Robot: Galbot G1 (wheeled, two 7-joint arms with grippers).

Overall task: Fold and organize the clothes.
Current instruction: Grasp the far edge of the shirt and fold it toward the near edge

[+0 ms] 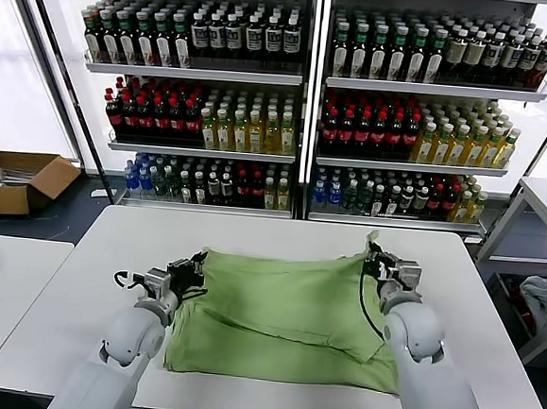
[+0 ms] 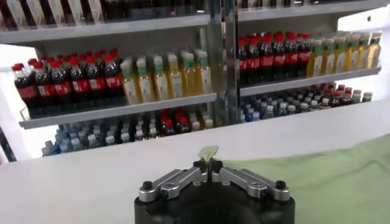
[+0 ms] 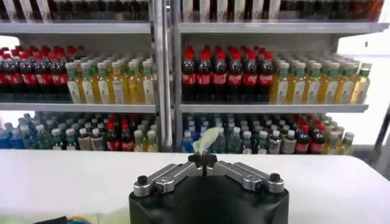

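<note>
left gripper | clamped on green polo shirt edge, 9 o'clock | right gripper | pinched on shirt corner, 2 o'clock | white table

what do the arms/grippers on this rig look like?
Rounded light-grey shells on both arms. Left gripper and right gripper: black rounded body, silver linkage bars with black screws, dark fingertips. A black cable loops beside the right wrist; thin cables at the left wrist.

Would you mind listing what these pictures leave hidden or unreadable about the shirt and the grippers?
- Green polo shirt: collar, buttons and print unseen in the head view, folded under.
- Its near right corner: behind the right arm.
- Left gripper, right gripper: each wrist view shows only a pinched fabric tip.
- Bottle labels: too small.
</note>
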